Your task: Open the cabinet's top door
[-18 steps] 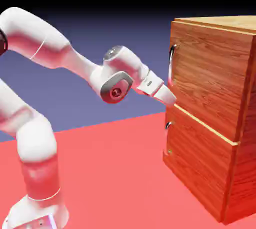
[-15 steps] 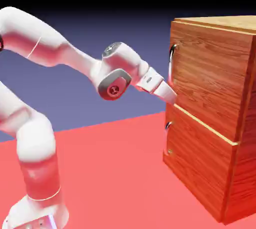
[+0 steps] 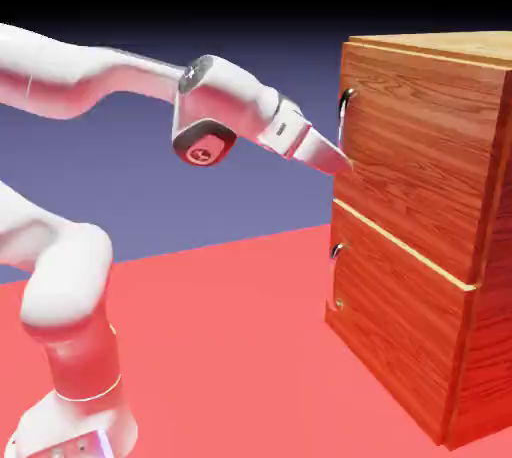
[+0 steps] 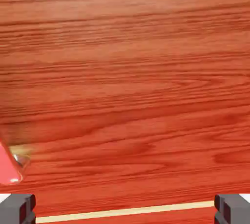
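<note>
The cabinet (image 3: 430, 216) of reddish-brown wood grain stands at the exterior view's right. Its top door (image 3: 410, 146) carries a long curved silver handle (image 3: 343, 126) on the left edge. My gripper (image 3: 345, 163) points at the lower end of that handle, close to the door face. In the hand view the door's wood (image 4: 127, 81) fills the frame, and the two grey fingertips (image 4: 17, 208) sit far apart at the bottom corners with nothing between them. The pale seam (image 4: 127, 212) between the panels runs just above the bottom edge. A blurred bit of metal (image 4: 19, 158) shows at the left.
The lower panel (image 3: 390, 336) has a shorter handle (image 3: 337, 251) under the seam. The red table (image 3: 230, 346) stretches in front of the cabinet. My white arm (image 3: 100, 86) spans from the lower left across the upper left.
The hand has risen, from near the seam between the panels up to the lower part of the top handle. The forearm now lies flatter.
</note>
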